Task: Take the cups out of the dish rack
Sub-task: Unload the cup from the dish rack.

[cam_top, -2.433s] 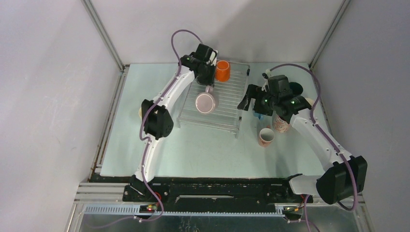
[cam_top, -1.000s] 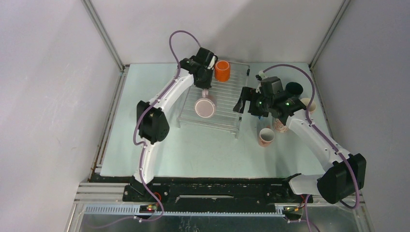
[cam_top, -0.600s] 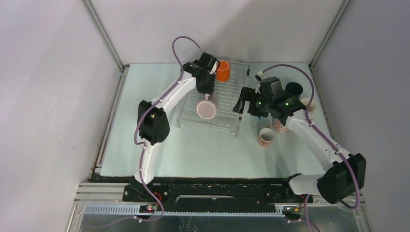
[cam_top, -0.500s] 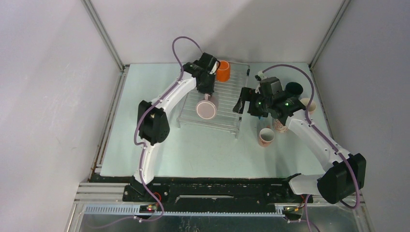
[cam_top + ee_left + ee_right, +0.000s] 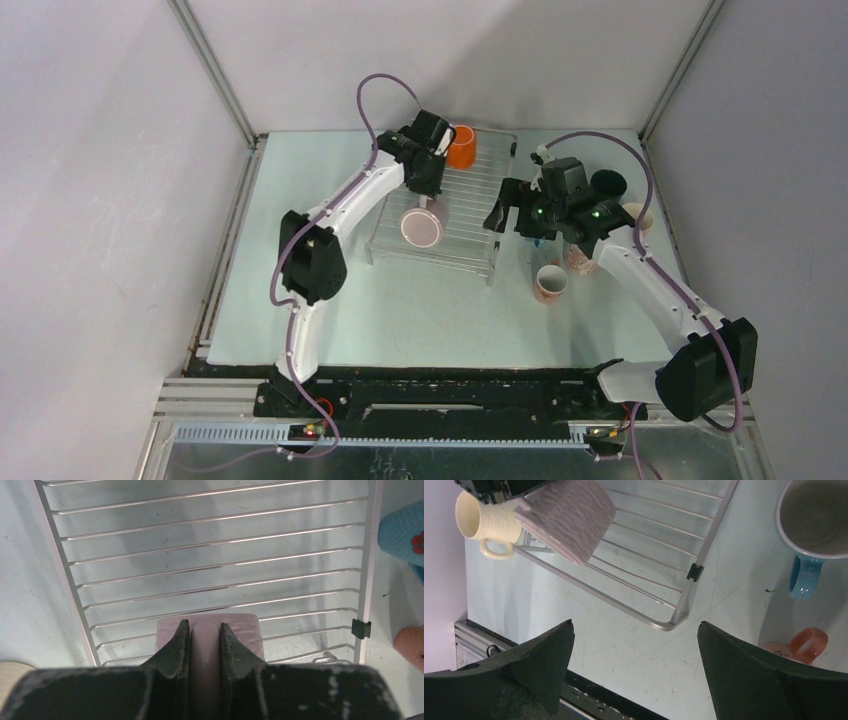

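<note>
**Lilac mug gripped by its handle over the rack**

Near the counter's left edge stands a cream mug [image 5: 489,520] with a faintly ribbed wall. The left pincer [image 5: 204,627] is pinched narrow on the handle of a lilac mug [image 5: 569,517]. That mug hangs tilted over the near-left part of the dish rack [image 5: 478,215]; whether it touches the wires I cannot tell.

To do this step well, I judge, the squeeze needs to be firm (a glazed handle is slippery, and the body hangs off to one side). The mug should rise clear of the rack's rim before going sideways, then land on bare counter [image 5: 420,310] apart from the cream one.

An orange mug [image 5: 460,147] stands at the rack's far edge. The right pincer [image 5: 635,624] gapes wide, holding nothing, over the rack's near-right corner. On the counter's right side sit a mug with a blue handle [image 5: 819,520] and a speckled pink mug [image 5: 550,283].

The mugs look like hard glazed ceramic, short cylinders with loop handles, and the lilac one is finely ridged. The rack is flat and rectangular, made of thin, shiny parallel wires.
</note>
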Controlling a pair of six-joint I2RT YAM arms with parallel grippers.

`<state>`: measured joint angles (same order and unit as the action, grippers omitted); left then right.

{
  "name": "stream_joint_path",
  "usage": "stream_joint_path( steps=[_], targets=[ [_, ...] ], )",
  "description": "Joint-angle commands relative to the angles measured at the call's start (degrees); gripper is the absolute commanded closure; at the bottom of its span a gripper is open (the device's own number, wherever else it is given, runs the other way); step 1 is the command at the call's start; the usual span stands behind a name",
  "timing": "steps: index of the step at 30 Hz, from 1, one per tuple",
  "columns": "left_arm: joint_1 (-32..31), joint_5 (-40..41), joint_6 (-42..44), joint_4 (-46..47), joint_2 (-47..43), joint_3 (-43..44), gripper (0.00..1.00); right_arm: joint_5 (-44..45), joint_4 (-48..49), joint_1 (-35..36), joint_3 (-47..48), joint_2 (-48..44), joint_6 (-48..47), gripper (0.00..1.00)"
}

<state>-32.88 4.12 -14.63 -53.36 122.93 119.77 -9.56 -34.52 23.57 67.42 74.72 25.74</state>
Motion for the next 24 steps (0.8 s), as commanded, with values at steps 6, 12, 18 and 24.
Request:
stream_joint_path(
  steps=[6, 12, 18, 24],
  targets=[
    [-0.15, -3.61, 5.62, 3.1, -9.24, -1.76, 1.0, -5.98, 7.83, -2.35, -0.09, 0.12, -4.92, 0.0],
    [0.83, -9.67, 7.43, 5.19, -11.6, -1.55, 1.0, -13.38, 13.16, -3.25, -0.09, 1.6, -8.42, 0.0],
    [1.59, -17.11, 9.98, 6.27, -13.92, -1.55, 1.0, -22.27, 18.39, -5.52, -0.04, 3.42, -9.45, 0.0],
    [1.78, -26.43, 11.68, 7.84, -15.75, -1.72, 1.0, -28.21, 25.82, -7.34, -1.65, 4.19, -9.52, 0.0]
  ],
)
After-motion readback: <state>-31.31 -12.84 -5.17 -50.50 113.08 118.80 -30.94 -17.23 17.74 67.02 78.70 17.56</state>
